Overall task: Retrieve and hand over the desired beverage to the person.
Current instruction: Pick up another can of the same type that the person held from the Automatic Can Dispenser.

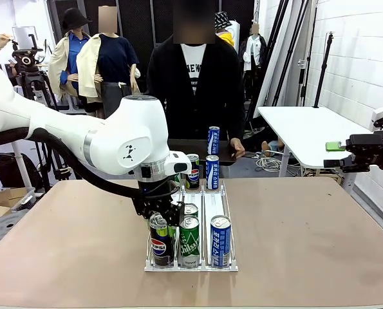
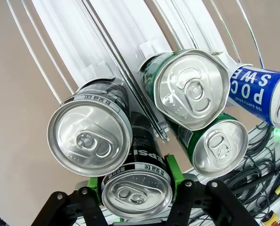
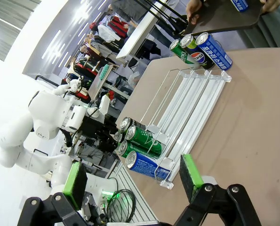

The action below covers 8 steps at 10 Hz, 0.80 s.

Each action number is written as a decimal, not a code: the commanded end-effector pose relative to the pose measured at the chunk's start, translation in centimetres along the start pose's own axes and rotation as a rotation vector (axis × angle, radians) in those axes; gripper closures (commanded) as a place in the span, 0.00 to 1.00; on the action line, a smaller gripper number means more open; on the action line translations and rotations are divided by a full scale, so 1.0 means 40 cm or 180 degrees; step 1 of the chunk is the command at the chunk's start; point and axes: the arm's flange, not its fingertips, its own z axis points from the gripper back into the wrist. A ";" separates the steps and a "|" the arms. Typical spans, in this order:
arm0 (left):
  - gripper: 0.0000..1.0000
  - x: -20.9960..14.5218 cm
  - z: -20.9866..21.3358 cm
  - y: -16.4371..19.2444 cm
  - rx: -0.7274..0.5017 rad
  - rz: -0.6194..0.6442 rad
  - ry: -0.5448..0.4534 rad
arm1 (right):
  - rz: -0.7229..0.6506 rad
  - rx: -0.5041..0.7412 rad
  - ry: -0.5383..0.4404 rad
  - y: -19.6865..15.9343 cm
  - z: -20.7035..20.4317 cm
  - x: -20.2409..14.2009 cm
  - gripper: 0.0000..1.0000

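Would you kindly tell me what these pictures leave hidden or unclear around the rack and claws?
Front view: fingertips of the left claw, hidden among the cans at the near end of the rack.
Left wrist view: the Pepsi can in that claw, label mostly hidden beneath its lid.
Right wrist view: the tray in the person's hand and the blue can on it, cut off by the top edge.

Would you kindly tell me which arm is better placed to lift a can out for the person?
Left: its fingers grip a black can in the rack; the right arm's fingers stand open, far from it.
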 end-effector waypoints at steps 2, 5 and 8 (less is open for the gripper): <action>1.00 0.000 0.107 0.018 -0.0052 0.0078 0.0037 | 0.0005 0.0035 -0.0027 0.003 0.000 -0.001 0.00; 1.00 -0.009 0.269 0.037 -0.0031 0.0177 -0.0151 | 0.0005 0.0035 -0.0027 0.003 0.000 -0.001 0.00; 1.00 -0.017 0.408 0.069 0.0047 0.0246 -0.0258 | 0.0005 0.0035 -0.0027 0.003 0.000 -0.001 0.00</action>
